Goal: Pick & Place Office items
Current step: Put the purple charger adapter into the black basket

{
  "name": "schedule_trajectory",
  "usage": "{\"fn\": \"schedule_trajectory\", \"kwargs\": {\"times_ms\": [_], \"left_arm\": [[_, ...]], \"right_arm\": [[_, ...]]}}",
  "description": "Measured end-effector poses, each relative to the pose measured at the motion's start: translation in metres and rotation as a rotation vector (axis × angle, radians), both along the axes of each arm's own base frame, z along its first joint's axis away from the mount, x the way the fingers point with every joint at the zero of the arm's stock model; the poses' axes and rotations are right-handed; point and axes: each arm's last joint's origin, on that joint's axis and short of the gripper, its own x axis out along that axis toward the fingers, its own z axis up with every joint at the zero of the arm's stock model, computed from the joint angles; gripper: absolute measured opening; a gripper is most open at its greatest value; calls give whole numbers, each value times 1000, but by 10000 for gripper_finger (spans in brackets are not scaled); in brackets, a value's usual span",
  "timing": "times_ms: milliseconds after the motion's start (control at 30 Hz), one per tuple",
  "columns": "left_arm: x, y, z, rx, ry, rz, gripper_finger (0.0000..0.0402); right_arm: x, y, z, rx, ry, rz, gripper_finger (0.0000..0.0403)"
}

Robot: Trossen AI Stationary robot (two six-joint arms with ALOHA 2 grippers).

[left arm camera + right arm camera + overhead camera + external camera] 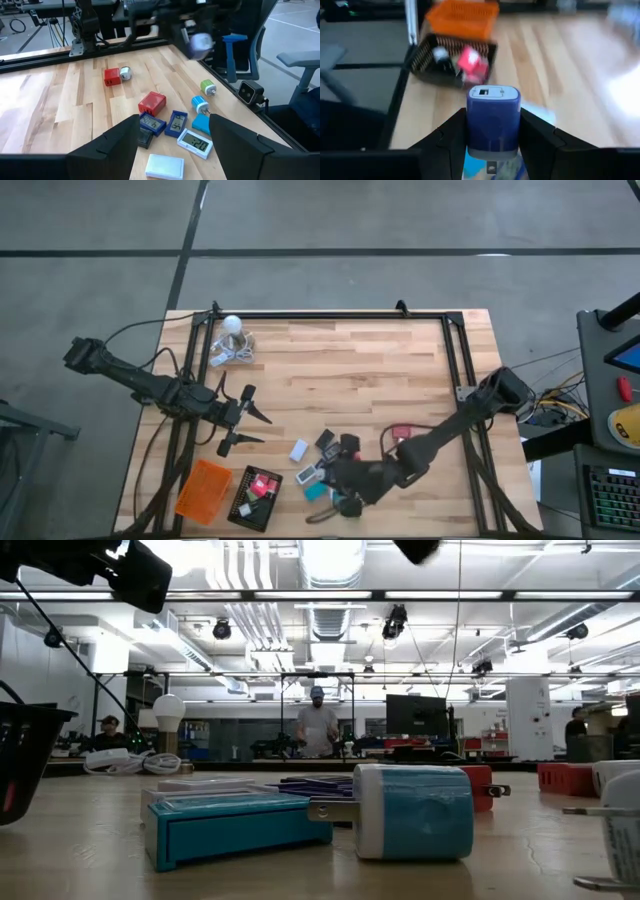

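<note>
Right end effector (pixel 492 137) pinching purple charger block (pixel 493 120): carry level to black tray (pixel 451 62), release low; left end effector (pixel 175 137) spread, idle.

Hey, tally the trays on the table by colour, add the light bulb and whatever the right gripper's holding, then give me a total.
Orange tray: 1
Black tray: 1
White bulb: 1
Blue charger in the right gripper: 1
Total: 4

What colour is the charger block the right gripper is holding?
Dark blue-purple with a pale end, seen best in the right wrist view: charger block between the right gripper fingers.
</note>
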Motion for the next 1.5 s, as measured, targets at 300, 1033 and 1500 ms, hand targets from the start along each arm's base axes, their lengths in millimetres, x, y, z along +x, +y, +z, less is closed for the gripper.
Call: {"fn": "schedule_trajectory", "kwargs": {"times_ms": [300, 1033, 1500], "left_arm": [[0, 0, -1, 0, 1, 1, 243], [0, 2, -2, 15, 11, 25, 243], [0, 2, -2, 13, 12, 28, 243]], "right_arm": [[18, -20, -56, -125, -291, -44, 143], [121, -39, -129, 86, -461, 312, 144], [140, -39, -134, 156, -406, 397, 144]]}}
